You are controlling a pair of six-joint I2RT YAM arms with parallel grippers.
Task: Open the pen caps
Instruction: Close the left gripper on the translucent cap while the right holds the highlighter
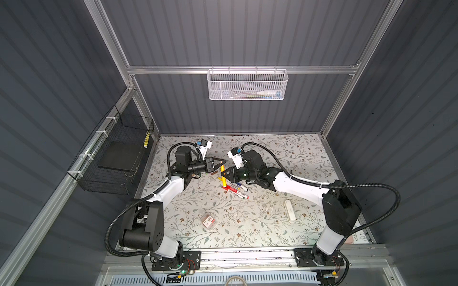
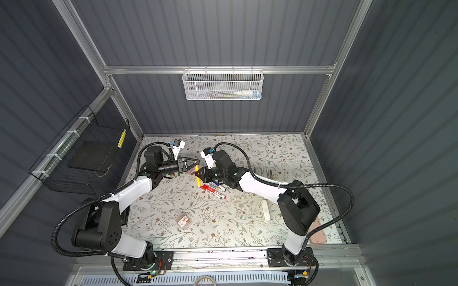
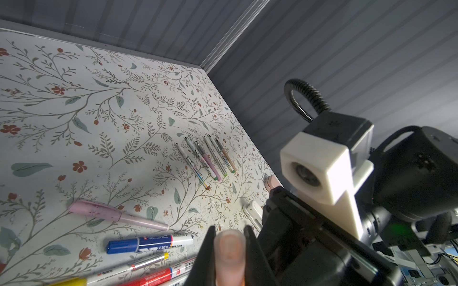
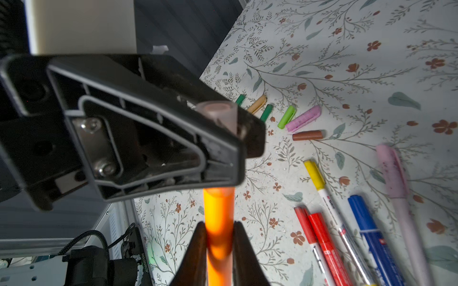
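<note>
Grips look set: left end effector (image 1: 223,162) pinches the cap (image 4: 218,111), right end effector (image 4: 219,244) clamps the pen (image 4: 219,210) just behind it. Pull them straight apart along the pen, without bending.

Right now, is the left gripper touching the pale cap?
Touching. Left wrist view: the left gripper is shut on the pale cap, no gap.

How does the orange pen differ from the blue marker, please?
The orange pen is clamped in the right gripper above the mat; the blue marker lies loose on it. The orange pen's cap is pinched by the left gripper; the blue marker's cap is untouched. Both appear capped.
</note>
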